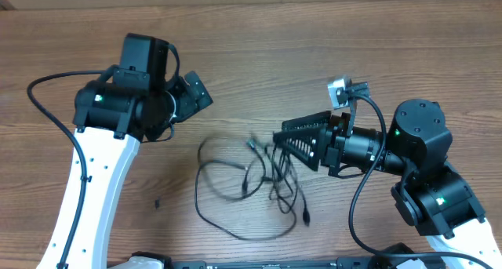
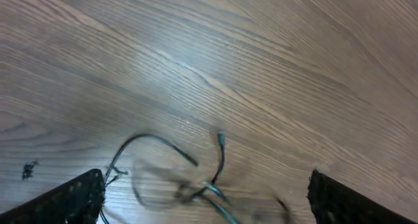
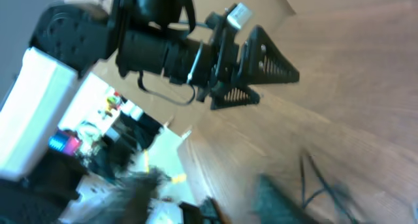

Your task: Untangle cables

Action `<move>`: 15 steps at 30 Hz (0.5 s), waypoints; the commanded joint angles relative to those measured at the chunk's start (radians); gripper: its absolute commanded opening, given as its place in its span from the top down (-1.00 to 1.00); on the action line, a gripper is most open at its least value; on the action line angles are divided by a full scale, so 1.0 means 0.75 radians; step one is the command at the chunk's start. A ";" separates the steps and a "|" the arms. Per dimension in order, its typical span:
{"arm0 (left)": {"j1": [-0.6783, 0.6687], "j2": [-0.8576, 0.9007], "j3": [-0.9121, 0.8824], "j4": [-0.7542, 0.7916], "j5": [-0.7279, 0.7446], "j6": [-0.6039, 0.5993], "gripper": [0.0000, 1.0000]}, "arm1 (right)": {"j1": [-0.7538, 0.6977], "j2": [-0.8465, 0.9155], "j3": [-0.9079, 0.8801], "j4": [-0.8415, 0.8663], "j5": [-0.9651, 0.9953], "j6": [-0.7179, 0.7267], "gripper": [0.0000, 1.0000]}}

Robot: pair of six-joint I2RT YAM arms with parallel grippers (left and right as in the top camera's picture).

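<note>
The cables (image 1: 259, 179) are thin black cords lying in a loose tangle on the wooden table, with wide loops to the left and a knot under the right gripper's tips. In the left wrist view the cables (image 2: 196, 181) look blurred. My left gripper (image 1: 194, 92) is wide open and empty, above and behind the tangle; its fingers frame the cables in the left wrist view (image 2: 206, 201). My right gripper (image 1: 278, 137) is rolled on its side, with its tips high above the knot. The blurred right wrist view shows cords (image 3: 320, 181) and the jaw gap.
The wooden table (image 1: 314, 34) stretches behind the arms. A small dark speck (image 1: 157, 202) lies left of the cables. The left arm (image 3: 163, 48) fills the top of the right wrist view. Thick black arm cables loop beside both arms.
</note>
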 commanded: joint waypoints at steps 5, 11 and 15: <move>0.008 0.008 0.017 -0.022 0.063 0.071 -0.99 | 0.007 0.056 0.034 -0.065 0.039 -0.012 -0.61; 0.008 0.008 0.017 -0.028 0.062 0.119 -1.00 | 0.007 0.120 0.034 -0.392 0.552 -0.034 -0.71; 0.008 0.008 0.017 -0.042 0.060 0.177 -0.99 | 0.007 0.156 0.034 -0.555 0.859 0.042 -0.73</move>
